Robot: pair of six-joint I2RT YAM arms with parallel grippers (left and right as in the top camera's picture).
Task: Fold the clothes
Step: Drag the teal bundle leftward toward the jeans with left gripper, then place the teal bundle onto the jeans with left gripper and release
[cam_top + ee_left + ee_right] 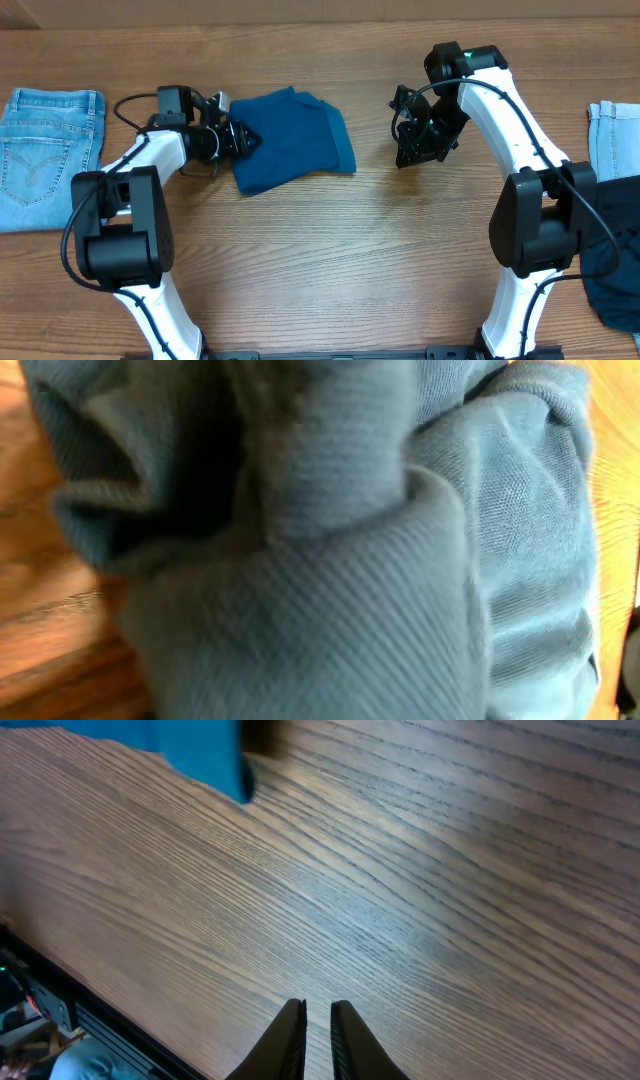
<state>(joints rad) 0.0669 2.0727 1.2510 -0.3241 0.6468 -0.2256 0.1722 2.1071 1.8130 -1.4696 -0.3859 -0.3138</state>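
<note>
The clothes here are a deep blue jersey garment [295,140], lying crumpled left of the table's middle. My left gripper [236,141] is at its left edge, down at the cloth. In the left wrist view bunched blue fabric [330,560] fills the frame and hides the fingers, so the jaws cannot be read. My right gripper [415,142] hovers over bare wood to the right of the garment, apart from it. Its jaws are nearly together with nothing between them [318,1008]. A corner of the blue cloth [190,745] shows at the top of the right wrist view.
Light-blue jeans [45,150] lie flat at the far left. Another denim piece [612,138] sits at the right edge, with a dark garment [615,285] below it. Both arm bases stand at the front edge of the wooden table [340,260].
</note>
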